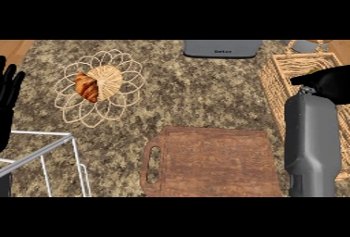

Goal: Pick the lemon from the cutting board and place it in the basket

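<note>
A woven basket (273, 81) stood at the right side of the counter (198, 92), its long side running from near to far. The right hand (331, 83) hung over the basket's middle, with the grey forearm coming in from the near right and covering most of the basket's inside. What else lay in the basket could not be told. The hand's fingers were curled round the lemon (315, 71), and the thumb pointed left toward the basket's left wall. Only a thin yellowish sliver of the lemon showed at the far edge of the hand, above the basket and well apart from the cutting board (219, 162). Its long axis and the way its ends pointed could not be told, as the hand hid nearly all of it.

The cutting board lay near and centre, with its handle slot to the left. To the far left sat a flower-shaped woven mat (71, 99), and on its round middle lay a croissant (87, 87). A white wire rack (58, 152) stood at the near left. The left hand (9, 92) rested at the left edge, open with fingers up. A grey appliance (222, 48) stood at the far edge.
</note>
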You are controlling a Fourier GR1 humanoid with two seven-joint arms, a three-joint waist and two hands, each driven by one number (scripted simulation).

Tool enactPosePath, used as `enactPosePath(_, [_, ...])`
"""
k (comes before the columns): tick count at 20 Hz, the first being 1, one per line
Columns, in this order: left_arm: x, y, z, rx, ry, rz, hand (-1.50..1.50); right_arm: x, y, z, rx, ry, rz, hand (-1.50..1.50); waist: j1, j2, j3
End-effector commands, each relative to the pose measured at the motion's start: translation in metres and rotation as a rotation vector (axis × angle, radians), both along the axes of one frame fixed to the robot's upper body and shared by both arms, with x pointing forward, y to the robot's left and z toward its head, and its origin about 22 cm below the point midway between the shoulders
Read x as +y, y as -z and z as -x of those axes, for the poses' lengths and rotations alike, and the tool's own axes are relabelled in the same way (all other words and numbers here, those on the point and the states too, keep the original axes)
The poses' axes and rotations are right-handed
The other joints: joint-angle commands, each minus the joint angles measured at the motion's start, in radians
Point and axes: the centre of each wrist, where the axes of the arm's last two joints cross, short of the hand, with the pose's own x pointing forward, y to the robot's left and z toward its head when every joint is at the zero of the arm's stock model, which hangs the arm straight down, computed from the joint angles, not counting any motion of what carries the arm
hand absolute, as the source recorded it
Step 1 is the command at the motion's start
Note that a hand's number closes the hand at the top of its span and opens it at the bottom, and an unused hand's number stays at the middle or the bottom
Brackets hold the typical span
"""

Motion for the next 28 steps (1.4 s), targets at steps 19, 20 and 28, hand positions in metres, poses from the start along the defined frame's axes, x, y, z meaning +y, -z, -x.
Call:
enactPosePath(19, [-0.058, 0.057, 0.011, 0.143, 0.091, 0.101, 0.0, -0.005, -0.006, 0.028, -0.283, 0.123, 0.154, -1.5, -0.008, -0.002, 0.014])
enactPosePath(20, [-0.054, 0.056, 0.007, 0.128, 0.065, 0.087, 0.0, -0.005, -0.002, 0.029, -0.295, 0.144, 0.171, -1.5, -0.006, 0.003, 0.015])
enactPosePath(28, [-0.056, 0.053, 0.005, 0.139, 0.064, 0.08, 0.0, -0.011, -0.029, 0.051, -0.336, 0.272, 0.249, -1.5, -0.024, -0.006, 0.014])
